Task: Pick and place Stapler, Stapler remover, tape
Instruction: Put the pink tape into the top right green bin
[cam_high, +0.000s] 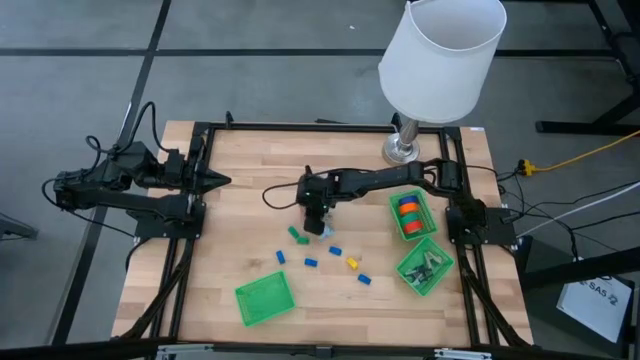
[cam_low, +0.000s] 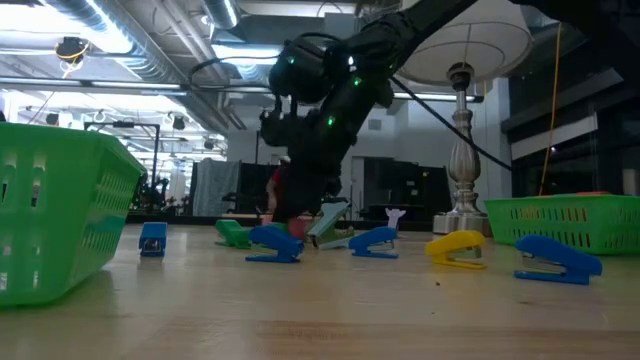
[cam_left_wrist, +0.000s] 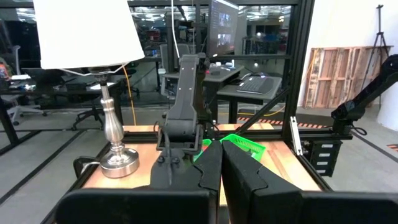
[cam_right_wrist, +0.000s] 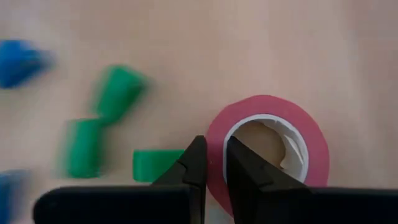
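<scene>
Only one marking shows any letters — a white label on the floor off the tabletop's 4 o'clock corner in the high view. Its dark print seems to include "SA5", but the characters are too small to read with confidence. The monitor in the room behind, seen in the left wrist view, shows a lit screen whose content cannot be made out. Nothing else carries legible text, brand names, numbers or signs.
</scene>
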